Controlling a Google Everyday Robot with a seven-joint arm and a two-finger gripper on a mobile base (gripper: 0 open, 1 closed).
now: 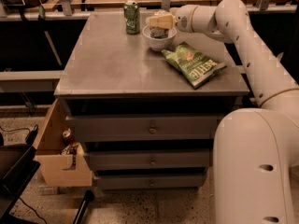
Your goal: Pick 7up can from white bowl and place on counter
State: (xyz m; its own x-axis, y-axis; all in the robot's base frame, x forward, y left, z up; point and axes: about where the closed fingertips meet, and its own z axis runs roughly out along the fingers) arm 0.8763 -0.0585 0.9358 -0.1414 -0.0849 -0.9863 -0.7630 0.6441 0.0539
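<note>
The white bowl (159,40) stands at the back of the grey counter (117,62), right of centre. A part of the 7up can (159,32) shows inside the bowl, mostly covered by the gripper. My gripper (160,21) reaches in from the right and hangs directly over the bowl, down at the top of the can. I cannot tell whether it touches the can.
A darker all-green can (132,17) stands upright just left of the bowl. A green chip bag (194,63) lies right of and in front of the bowl. An open cardboard box (60,155) with items sits on the floor at the cabinet's left.
</note>
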